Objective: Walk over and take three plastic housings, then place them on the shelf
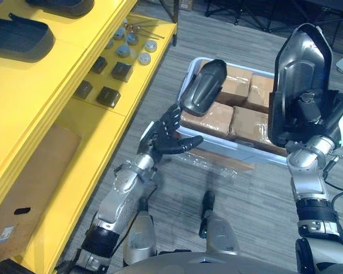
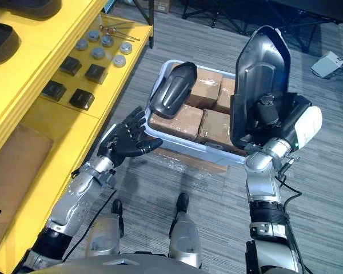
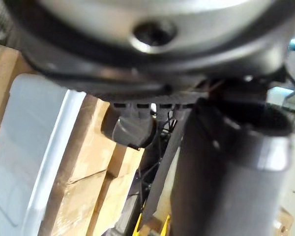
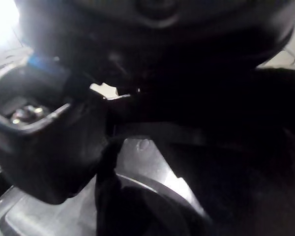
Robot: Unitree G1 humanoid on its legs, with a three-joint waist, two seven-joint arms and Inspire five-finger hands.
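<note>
A dark oval plastic housing leans on the near left corner of a pale bin, resting on the wrapped cardboard boxes inside. My left hand is open just below and left of this housing, its fingers spread up towards it and its thumb over the bin rim. My right hand is shut on a second, larger black housing and holds it upright above the bin's right side. Two more dark housings lie on the top board of the yellow shelf at the left.
The shelf's lower board carries small black blocks and round metal parts. A brown cardboard sheet lies on the bottom board. The bin stands on grey floor, close to the shelf's front edge.
</note>
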